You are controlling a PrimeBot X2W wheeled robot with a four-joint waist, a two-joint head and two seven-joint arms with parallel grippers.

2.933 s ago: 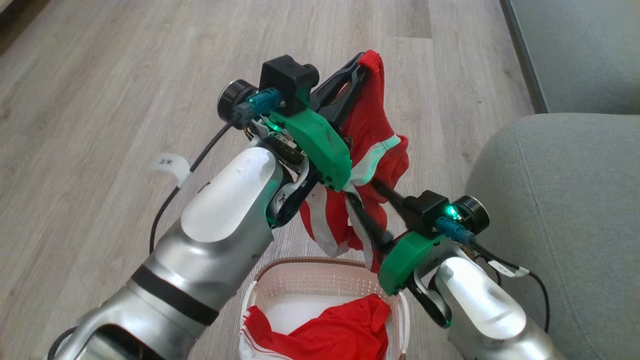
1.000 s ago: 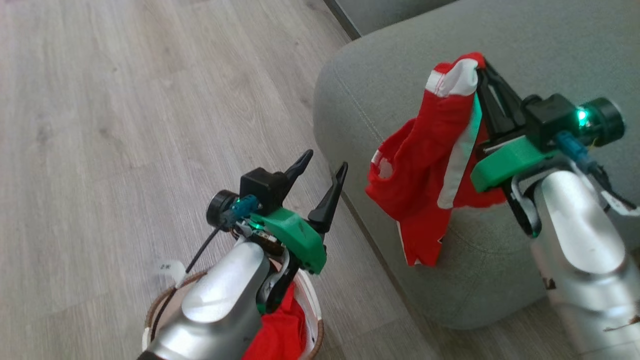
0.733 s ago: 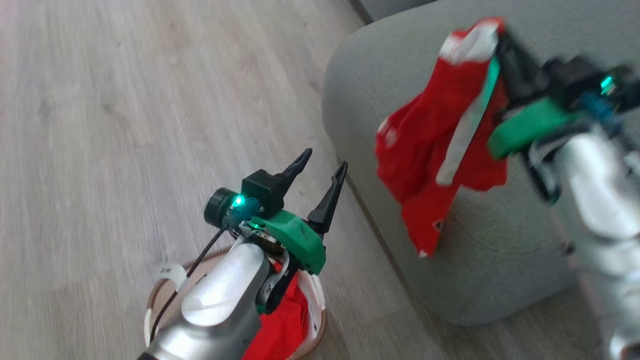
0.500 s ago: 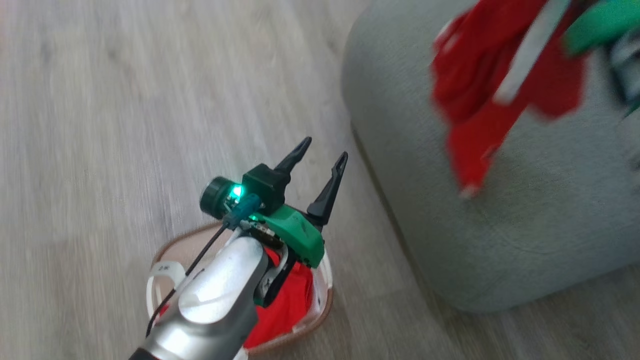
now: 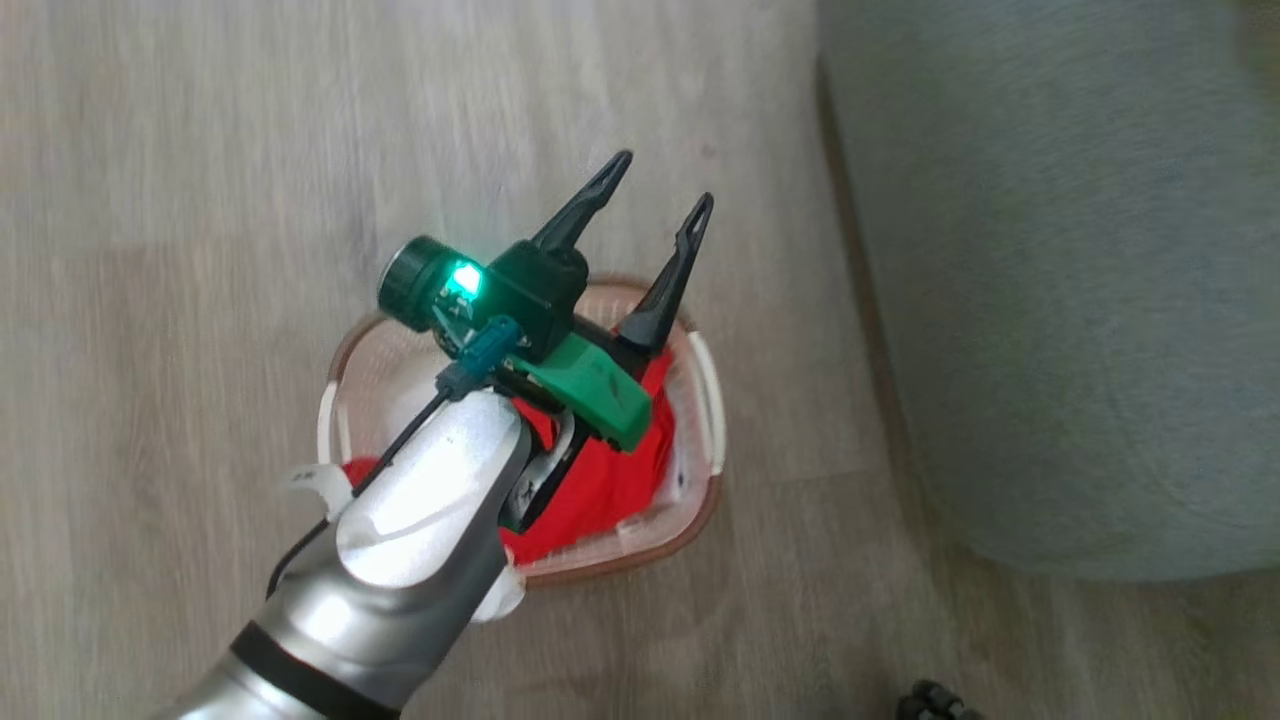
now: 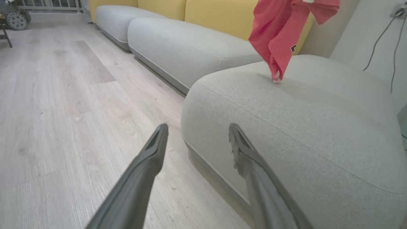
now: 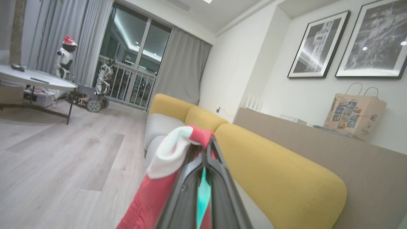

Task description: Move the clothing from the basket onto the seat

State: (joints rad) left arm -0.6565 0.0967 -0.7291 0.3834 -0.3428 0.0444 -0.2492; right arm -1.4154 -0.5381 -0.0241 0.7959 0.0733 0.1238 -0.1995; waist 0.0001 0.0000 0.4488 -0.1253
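right fingers (image 7: 187, 187) clamp one red garment (image 6: 276, 35) by its white band, hem brushing the seat (image 6: 286, 127), likely for laying down. left fingers (image 5: 585, 205) spread empty above the basket (image 5: 368, 360) beside the seat, ready for the other garment (image 5: 600, 490).

The silver forearm (image 5: 430, 500) carries a black band (image 5: 310, 672). The left gripper (image 5: 664, 180) has two long tapering black fingers (image 5: 675, 270) on a green housing (image 5: 590, 385); a black cylindrical camera (image 5: 415, 285) glows green beside a teal plug (image 5: 485, 350), a black cable (image 5: 400, 440) and a white tag (image 5: 312, 480).
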